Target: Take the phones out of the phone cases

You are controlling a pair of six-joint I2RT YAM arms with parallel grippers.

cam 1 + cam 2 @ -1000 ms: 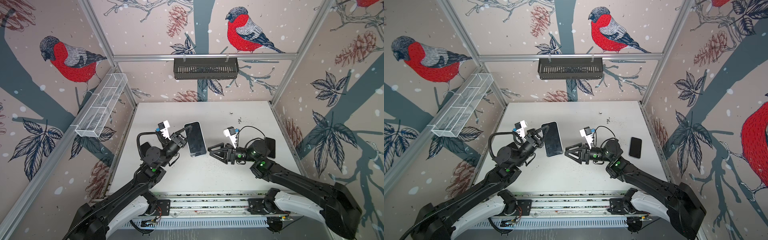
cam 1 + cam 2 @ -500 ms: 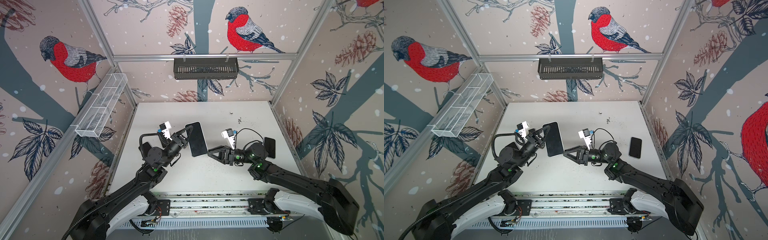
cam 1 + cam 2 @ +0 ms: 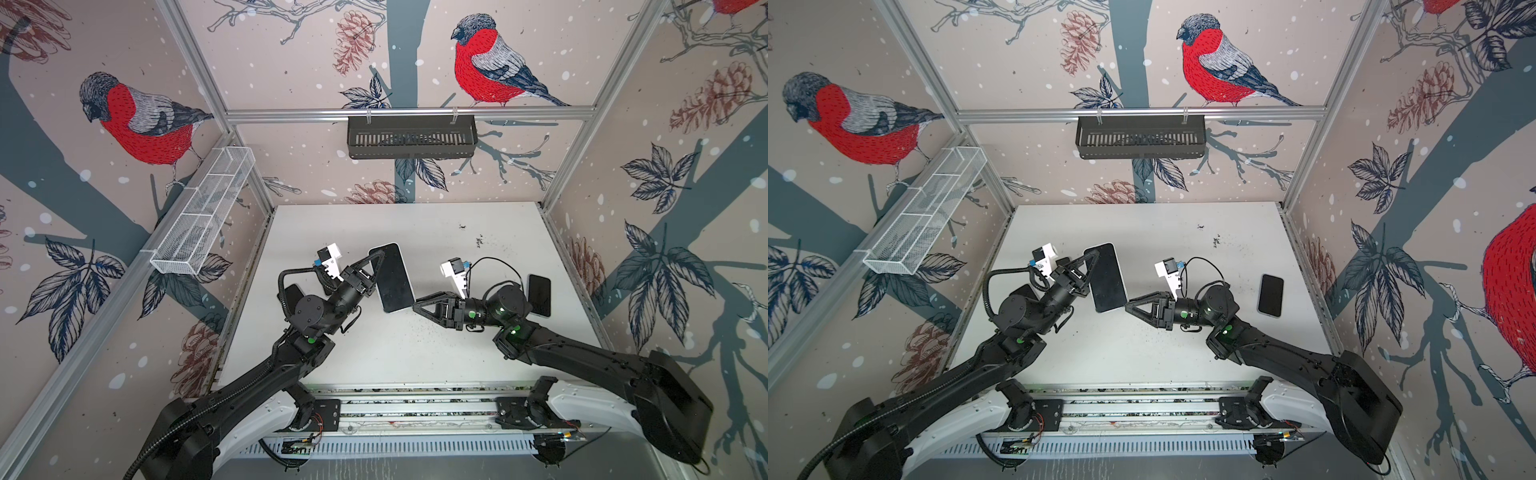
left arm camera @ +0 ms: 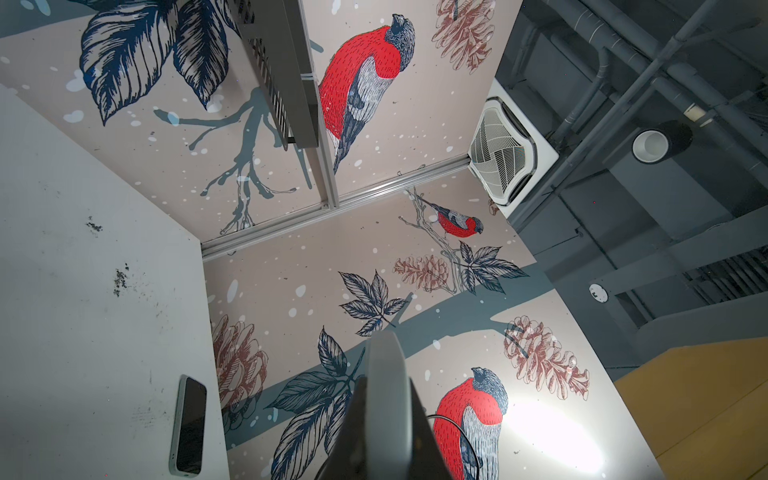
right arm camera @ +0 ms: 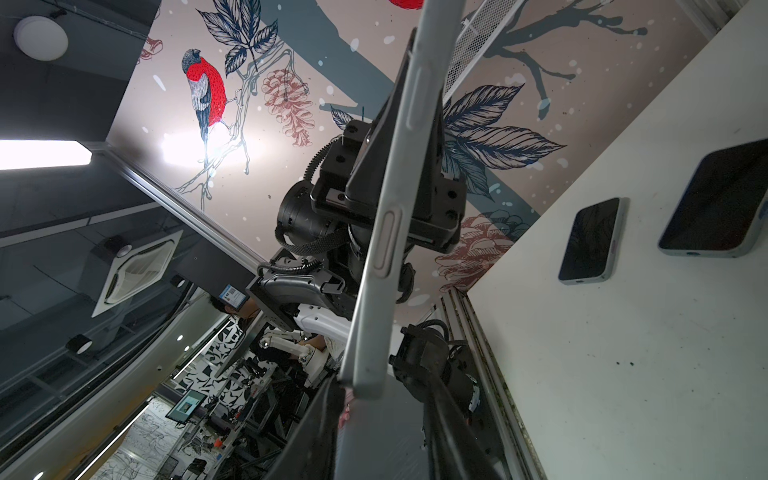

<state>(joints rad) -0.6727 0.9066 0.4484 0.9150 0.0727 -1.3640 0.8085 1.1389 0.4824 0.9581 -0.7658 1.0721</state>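
A dark-screened phone in a light grey phone case is held tilted above the white table. My left gripper is shut on its left long edge, and in the left wrist view the case edge rises between the jaws. My right gripper has come in from the right to the phone's near right corner. In the right wrist view that corner sits between the jaws of the right gripper. One finger is close against it and a gap shows on the other side.
A second phone lies flat near the table's right edge. Two more phones lie on the table at the left, under my left arm. A black basket hangs on the back wall and a white wire basket on the left wall.
My right gripper has moved left to the phone's near corner and its jaws have narrowed around it. My left gripper has kept its hold, tilting the phone slightly.
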